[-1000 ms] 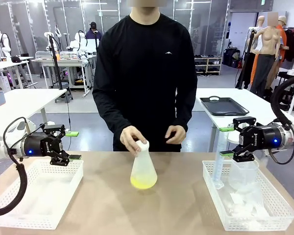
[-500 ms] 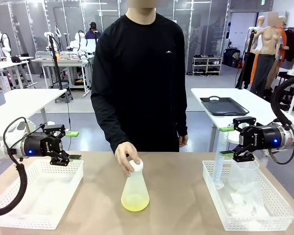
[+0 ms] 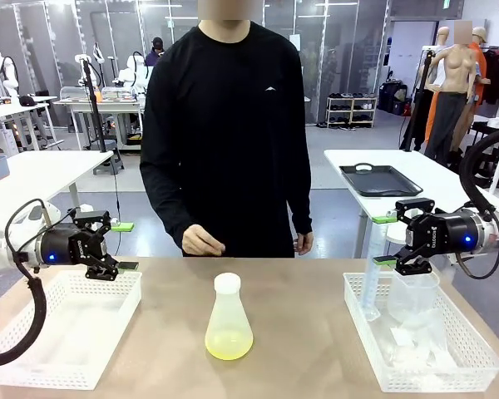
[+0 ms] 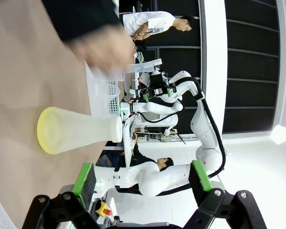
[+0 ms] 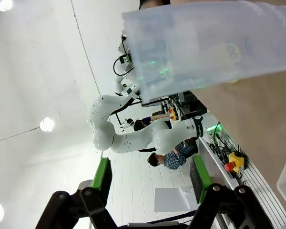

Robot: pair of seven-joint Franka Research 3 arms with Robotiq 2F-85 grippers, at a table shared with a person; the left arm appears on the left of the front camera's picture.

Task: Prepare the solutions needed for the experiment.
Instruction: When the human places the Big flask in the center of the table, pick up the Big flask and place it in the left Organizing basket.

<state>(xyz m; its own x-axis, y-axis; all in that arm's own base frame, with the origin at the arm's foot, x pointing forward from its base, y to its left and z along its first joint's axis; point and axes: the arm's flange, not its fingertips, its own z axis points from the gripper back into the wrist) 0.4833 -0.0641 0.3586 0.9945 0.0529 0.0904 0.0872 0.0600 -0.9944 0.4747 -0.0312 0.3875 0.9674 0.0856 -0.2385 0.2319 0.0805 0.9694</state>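
The room is a wide workshop with pale tables and dark glass panels at the back. In front lies a tan surface (image 3: 316, 332). A person (image 3: 224, 125) in a black top stands at its far edge, one hand (image 3: 201, 241) and the other hand (image 3: 303, 243) both held just above that edge, touching nothing.

The frosted conical flask (image 3: 229, 320) stands upright and alone in the middle of the surface, nearer the near edge than the far one. The solutions (image 3: 228, 345) are a shallow pale yellow-green layer at its bottom, far below the neck. In the left wrist view the flask (image 4: 81, 131) appears sideways, with the yellow liquid (image 4: 42, 131) against its base.

A white mesh basket (image 3: 33, 376) sits at the near left corner. The left arm (image 3: 58, 247) hangs over that basket's far rim, its jaws wide and holding nothing.

A second basket (image 3: 449, 384) sits at the near right corner. It holds a clear beaker (image 3: 412, 299), a tall clear cylinder (image 3: 371, 287) and some small clear pieces too faint to name. The right arm (image 3: 461, 234) hovers above the beaker, its jaws spread and empty. In the right wrist view the cylinder lies ahead of the green pads (image 5: 102, 177), apart from them.
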